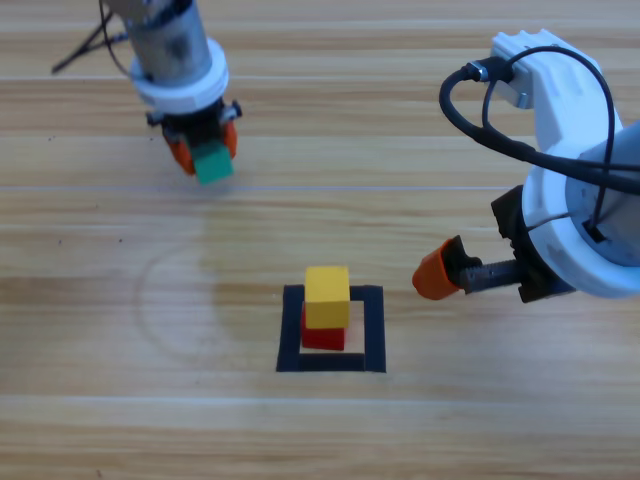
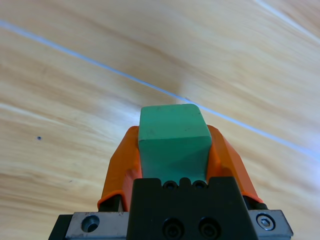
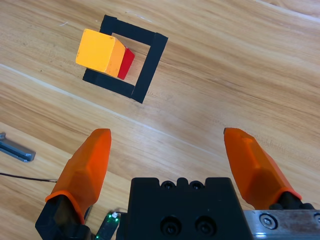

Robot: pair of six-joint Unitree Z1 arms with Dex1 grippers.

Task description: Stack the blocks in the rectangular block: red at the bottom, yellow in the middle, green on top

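I have the green cube (image 1: pixel 213 164) pinched in the left pincer (image 1: pixel 205 155), its orange jaws pressed against two opposite faces with the cube's top poking out past the tips, as the left wrist view (image 2: pixel 172 145) confirms. That pincer sits up at about eleven o'clock on the tabletop (image 1: pixel 90 420), well apart from the goal. The rectangular block (image 1: pixel 331 330) of black tape lies just below centre, around six o'clock, and inside it the yellow cube (image 1: pixel 327 297) already rests on the red cube (image 1: pixel 322 336); from above the yellow looks shifted slightly toward twelve o'clock over the red, though I cannot tell how much of that is only the camera angle. The right pincer (image 1: pixel 436 272) waits at three o'clock of the stack, near it, jaws spread wide and holding nothing, pointing toward the outline in its own wrist view (image 3: pixel 167 160). My worry from here is the last placement: if I bring the green down off-centre or let go while it is tilted, it could slide off the yellow or knock the two-cube column over. Carrying it across too low would risk clipping the yellow sideways, and the right pincer stands close enough to crowd my approach.
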